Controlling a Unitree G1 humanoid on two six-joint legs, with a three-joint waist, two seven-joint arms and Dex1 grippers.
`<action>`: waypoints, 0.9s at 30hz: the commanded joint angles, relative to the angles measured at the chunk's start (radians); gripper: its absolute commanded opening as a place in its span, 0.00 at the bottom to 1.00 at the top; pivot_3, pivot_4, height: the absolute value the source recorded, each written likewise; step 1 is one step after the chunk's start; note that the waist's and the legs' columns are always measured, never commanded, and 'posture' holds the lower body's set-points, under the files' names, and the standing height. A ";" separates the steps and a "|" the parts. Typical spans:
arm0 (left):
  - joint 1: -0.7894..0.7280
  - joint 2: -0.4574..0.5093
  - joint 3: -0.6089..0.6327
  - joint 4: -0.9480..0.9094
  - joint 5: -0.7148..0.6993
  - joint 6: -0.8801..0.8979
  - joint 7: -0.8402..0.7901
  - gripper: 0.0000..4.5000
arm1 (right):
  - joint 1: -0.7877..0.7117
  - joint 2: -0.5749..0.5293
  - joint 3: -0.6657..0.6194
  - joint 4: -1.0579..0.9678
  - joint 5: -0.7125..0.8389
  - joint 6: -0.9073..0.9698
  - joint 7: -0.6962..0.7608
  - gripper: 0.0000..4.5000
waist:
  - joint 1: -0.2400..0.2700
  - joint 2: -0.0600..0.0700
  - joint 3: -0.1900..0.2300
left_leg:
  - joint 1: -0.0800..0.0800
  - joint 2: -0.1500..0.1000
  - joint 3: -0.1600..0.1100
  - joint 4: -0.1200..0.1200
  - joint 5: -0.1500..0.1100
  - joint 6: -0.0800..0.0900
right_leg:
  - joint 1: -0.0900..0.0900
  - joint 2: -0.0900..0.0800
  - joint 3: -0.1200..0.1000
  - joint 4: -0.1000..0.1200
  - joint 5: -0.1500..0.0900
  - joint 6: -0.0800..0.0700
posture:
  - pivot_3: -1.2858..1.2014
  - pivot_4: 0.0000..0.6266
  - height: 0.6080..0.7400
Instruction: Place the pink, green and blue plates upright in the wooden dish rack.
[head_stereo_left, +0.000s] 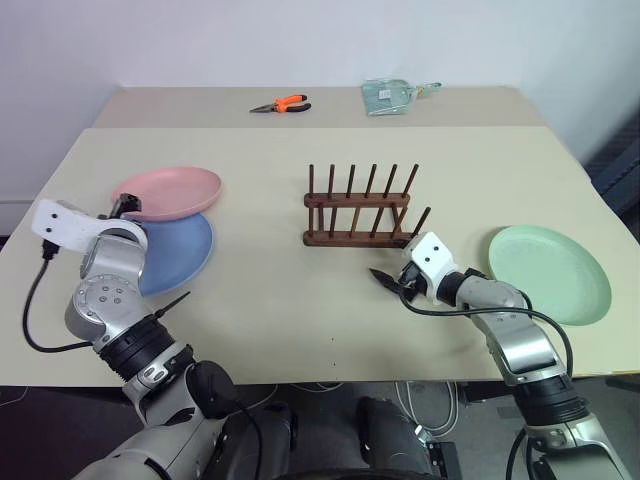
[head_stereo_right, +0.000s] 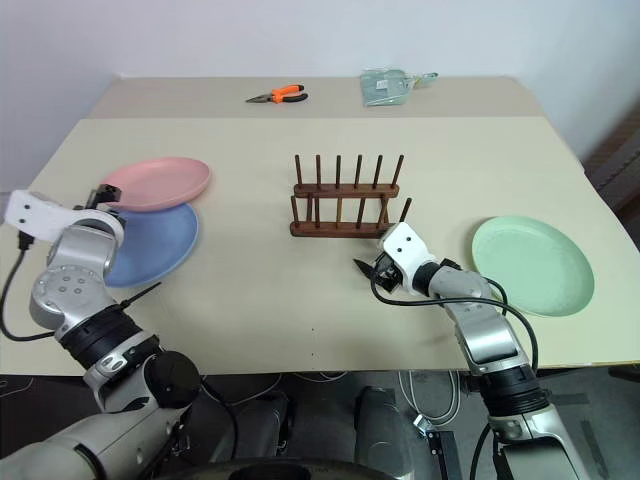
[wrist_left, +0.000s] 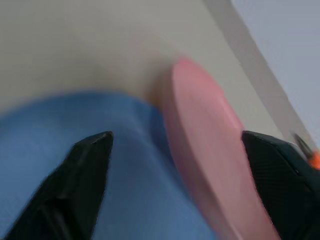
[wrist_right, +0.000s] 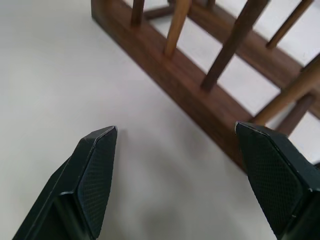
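Observation:
The pink plate (head_stereo_left: 170, 192) lies at the table's left, its near edge resting on the blue plate (head_stereo_left: 190, 252). My left gripper (head_stereo_left: 121, 206) is at the pink plate's left rim; in the left wrist view it is open (wrist_left: 177, 135), with that rim between the spread fingers and the blue plate (wrist_left: 100, 150) underneath. The wooden dish rack (head_stereo_left: 358, 210) stands at the middle of the table with no plates in it. My right gripper (head_stereo_left: 388, 282) is open just in front of the rack's near right end, holding nothing. The green plate (head_stereo_left: 548, 272) lies flat at the right.
Orange-handled pliers (head_stereo_left: 282, 104) and a clear plastic dustpan (head_stereo_left: 392, 96) lie on a second table surface behind. The beige table (head_stereo_left: 300, 320) has its front edge just below my arms. A black cable (head_stereo_left: 35, 320) loops off the left wrist.

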 joint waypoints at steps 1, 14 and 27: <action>-0.047 0.040 0.020 0.087 -0.076 -0.039 -0.018 0.49 | -0.002 -0.003 -0.044 -0.057 0.004 -0.031 -0.026 0.85 | 0.000 0.000 0.000 | 0.000 0.000 0.000 0.000 0.000 0.000 | 0.000 0.000 0.000 0.000 0.000 0.000 | 0.52 0.24 1.00; -0.092 0.038 -0.525 -0.090 -0.029 -0.056 -0.369 0.00 | -0.116 -0.095 -0.108 -0.345 0.066 0.036 0.014 0.99 | 0.014 -0.003 0.002 | -0.001 0.000 0.001 0.000 0.000 -0.001 | 0.000 0.000 0.001 -0.001 0.001 -0.001 | 0.52 0.24 1.00; -0.128 -0.085 -0.683 -0.193 -0.077 0.090 -0.316 0.00 | -0.376 -0.128 0.209 0.040 -0.564 -0.325 -0.209 0.58 | -0.006 -0.004 0.003 | -0.001 0.000 0.001 -0.001 0.002 -0.004 | -0.001 0.000 0.001 -0.001 0.001 -0.001 | 0.52 0.24 1.00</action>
